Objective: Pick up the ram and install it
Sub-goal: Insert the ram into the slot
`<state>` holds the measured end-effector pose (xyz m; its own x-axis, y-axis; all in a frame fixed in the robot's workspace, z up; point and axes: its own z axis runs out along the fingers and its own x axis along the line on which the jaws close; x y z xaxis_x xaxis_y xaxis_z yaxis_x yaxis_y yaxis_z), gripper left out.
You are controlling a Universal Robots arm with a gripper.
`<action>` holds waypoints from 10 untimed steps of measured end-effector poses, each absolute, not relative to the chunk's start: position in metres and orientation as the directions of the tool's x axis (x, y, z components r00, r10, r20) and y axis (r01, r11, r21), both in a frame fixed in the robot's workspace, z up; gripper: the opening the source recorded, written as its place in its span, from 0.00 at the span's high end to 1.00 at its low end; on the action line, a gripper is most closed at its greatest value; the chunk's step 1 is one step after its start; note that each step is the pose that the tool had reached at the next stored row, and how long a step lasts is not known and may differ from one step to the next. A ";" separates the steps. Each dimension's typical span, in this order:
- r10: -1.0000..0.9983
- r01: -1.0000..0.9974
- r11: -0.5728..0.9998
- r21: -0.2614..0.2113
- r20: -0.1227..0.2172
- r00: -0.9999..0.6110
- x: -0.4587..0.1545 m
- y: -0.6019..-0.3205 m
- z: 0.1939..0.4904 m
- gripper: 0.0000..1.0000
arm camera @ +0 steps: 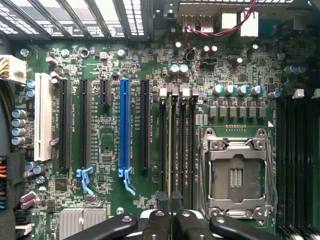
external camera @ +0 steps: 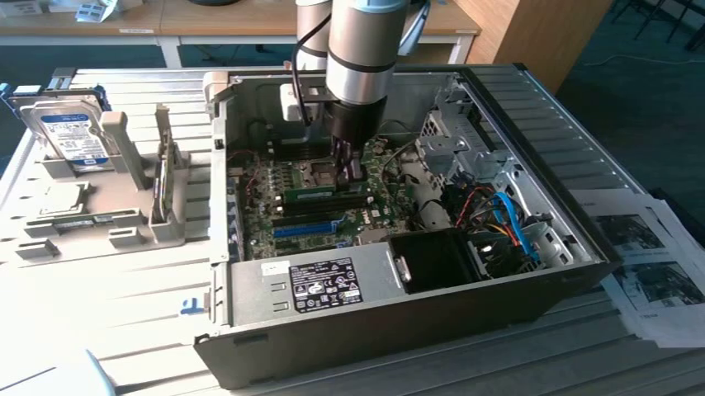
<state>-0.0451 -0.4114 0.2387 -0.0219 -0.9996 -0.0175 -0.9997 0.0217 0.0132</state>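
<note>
The ram [external camera: 324, 196] is a green stick with a pale label. It stands on edge in a slot of the motherboard [external camera: 264, 186], inside the open computer case [external camera: 385, 318]. In the wrist view the ram [arm camera: 170, 145] appears edge-on as a thin olive strip between the black memory slots, beside the processor socket [arm camera: 235, 175]. My gripper [external camera: 348, 167] reaches straight down into the case. Its dark fingers [arm camera: 159, 222] are shut on the ram's top edge at the end nearest the camera.
A grey holder tray [external camera: 99, 219] at the exterior view's left carries a silver hard drive [external camera: 69, 132] and a small square processor chip [external camera: 61, 200]. Printed papers [external camera: 650, 272] lie at the right. Cables [external camera: 501, 219] and a black fan [external camera: 441, 260] crowd the case's right side.
</note>
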 end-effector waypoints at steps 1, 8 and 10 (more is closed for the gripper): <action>-1.000 -1.000 0.022 0.013 -0.018 -0.022 -0.045 -0.411 0.238 0.88; -1.000 -1.000 0.022 0.013 -0.017 -0.022 -0.045 -0.411 0.236 0.88; -1.000 -1.000 0.022 0.013 -0.018 -0.022 -0.045 -0.411 0.236 0.88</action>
